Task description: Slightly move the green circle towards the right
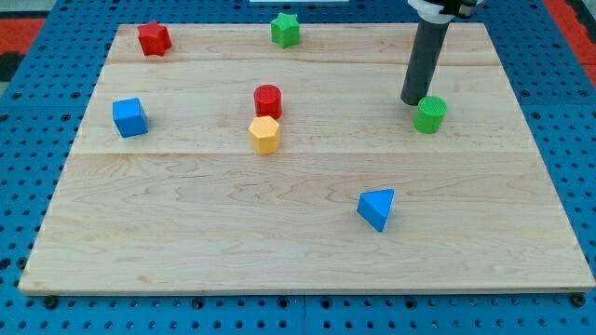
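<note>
The green circle point(430, 113) is a short green cylinder on the wooden board point(298, 233), at the view's right, a little above the middle height. My tip point(413, 100) is the lower end of the dark rod that comes down from the view's top right. The tip stands just left of and slightly above the green circle, touching or almost touching its upper left edge.
A green star point(286, 29) lies at the top centre. A red star point(154, 38) lies at the top left. A blue cube point(130, 117) is at the left. A red cylinder point(268, 100) sits just above a yellow hexagon point(265, 134) mid-board. A blue triangle point(376, 207) lies lower right.
</note>
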`<state>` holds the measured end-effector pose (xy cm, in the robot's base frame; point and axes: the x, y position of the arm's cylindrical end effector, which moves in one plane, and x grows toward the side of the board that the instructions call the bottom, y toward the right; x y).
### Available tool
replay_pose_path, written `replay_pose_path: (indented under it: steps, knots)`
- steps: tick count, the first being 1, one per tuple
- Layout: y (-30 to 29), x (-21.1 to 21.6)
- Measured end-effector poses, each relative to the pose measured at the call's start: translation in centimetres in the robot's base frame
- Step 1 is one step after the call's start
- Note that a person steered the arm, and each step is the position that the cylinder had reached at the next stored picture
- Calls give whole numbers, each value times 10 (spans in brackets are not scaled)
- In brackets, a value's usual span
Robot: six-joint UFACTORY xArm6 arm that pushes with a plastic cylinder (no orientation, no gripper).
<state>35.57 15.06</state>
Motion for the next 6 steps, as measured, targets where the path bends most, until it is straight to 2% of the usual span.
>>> replay_pose_path:
  steps: [1,2,3,4,6]
  knots:
    - [-62,2]
    - [-15,38]
    - [-6,42]
    - [-48,52]
    - [-49,50]
